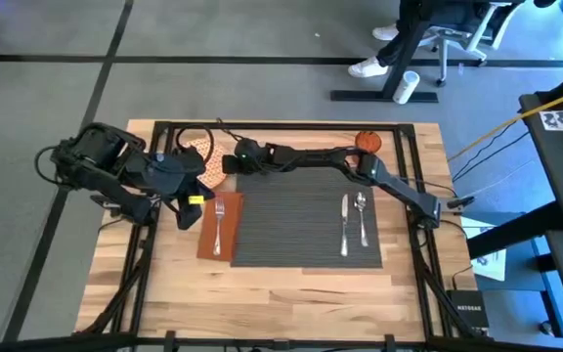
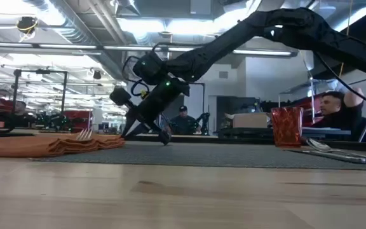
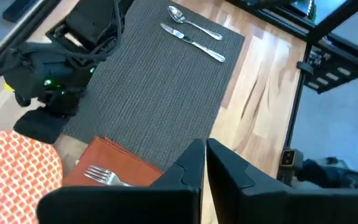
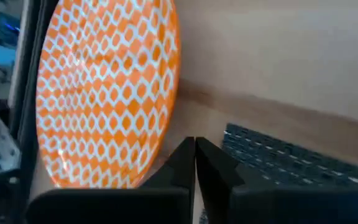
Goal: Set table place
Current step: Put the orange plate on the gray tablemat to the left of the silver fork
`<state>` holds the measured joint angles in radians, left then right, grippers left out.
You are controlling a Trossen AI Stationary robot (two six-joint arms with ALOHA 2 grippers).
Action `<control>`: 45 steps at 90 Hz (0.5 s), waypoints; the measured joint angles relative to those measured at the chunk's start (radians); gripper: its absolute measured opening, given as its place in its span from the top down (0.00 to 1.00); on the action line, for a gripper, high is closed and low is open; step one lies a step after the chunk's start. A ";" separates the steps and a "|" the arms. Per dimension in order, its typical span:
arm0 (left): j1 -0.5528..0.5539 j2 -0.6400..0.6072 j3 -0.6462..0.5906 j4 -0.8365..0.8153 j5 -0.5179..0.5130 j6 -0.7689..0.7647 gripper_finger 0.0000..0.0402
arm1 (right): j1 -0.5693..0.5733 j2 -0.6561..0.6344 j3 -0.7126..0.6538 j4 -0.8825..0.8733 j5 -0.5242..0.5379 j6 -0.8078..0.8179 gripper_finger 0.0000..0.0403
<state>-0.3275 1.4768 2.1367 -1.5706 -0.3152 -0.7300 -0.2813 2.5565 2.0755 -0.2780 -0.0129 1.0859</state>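
Two arms are working over the table point(image 1: 281, 288). Right gripper point(image 1: 235, 162) is reaching across to the far left corner of the placemat point(image 1: 291, 225), its fingers pressed together with nothing between them, tip sitting just beside the rim of the plate point(image 4: 104, 93). Plate is lying flat on the bare wood off the mat's corner, not yet in the middle where a setting needs it; closed fingers at its edge are probably meant to push or slide it onto the mat rather than lift it.

Left gripper point(image 3: 205, 163) is hovering off the mat's left side, by the napkin's far end, jaws shut and empty, apparently waiting.

Rest of the setting is lying in place: napkin point(image 1: 218, 227) along the mat's left edge with the fork point(image 1: 219, 223) on top, knife point(image 1: 344, 225) and spoon point(image 1: 362, 217) side by side on the right part of the mat, cup point(image 1: 368, 142) standing upright beyond the far right corner.

Surface is light plank wood with black rails. Beyond it, an open workshop with ceiling lights; a person point(image 2: 338, 111) is sitting behind the table.
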 joint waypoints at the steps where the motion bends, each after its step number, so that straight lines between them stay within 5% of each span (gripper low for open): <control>1: 0.000 0.000 -0.003 0.000 0.000 -0.002 1.00 | 0.000 0.000 0.007 -0.009 -0.002 -0.009 1.00; 25: 0.001 0.002 -0.131 -0.001 -0.119 -0.049 1.00 | -0.003 -0.072 0.148 -0.205 -0.010 -0.270 1.00; 45: 0.000 -0.014 -0.104 0.001 -0.241 -0.073 1.00 | -0.054 -0.135 0.246 -0.432 0.056 -0.430 1.00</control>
<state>-0.3276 1.4632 2.0328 -1.5693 -0.5567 -0.8027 -0.3351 2.4212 2.3218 -0.7102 0.0434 0.6558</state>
